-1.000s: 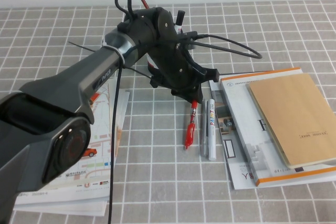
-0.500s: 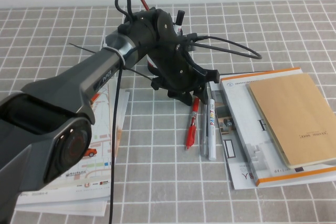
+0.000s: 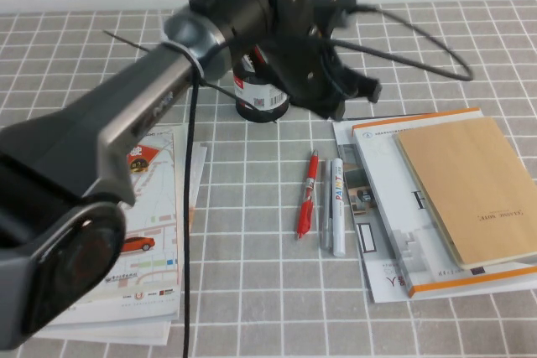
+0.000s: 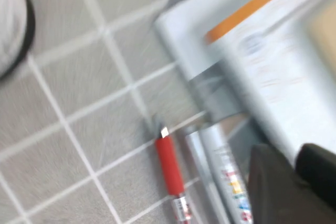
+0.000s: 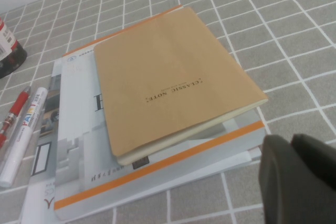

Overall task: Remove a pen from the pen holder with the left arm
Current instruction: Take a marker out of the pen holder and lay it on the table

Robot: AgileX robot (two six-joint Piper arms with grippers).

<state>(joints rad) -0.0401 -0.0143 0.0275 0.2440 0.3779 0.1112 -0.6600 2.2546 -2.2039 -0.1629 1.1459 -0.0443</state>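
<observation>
Pen holder at 12 o'clock. My left pincer hovers beside it, closed on nothing. Red pen lies flat mid-table, long axis 12–6 o'clock, near a marker. My right pincer, closed, hovers near the books.

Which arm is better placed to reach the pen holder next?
Left. The left claw hangs close beside the holder at the table's far side, nothing in it. The right claw sits low by the books, well away from the holder.
</observation>
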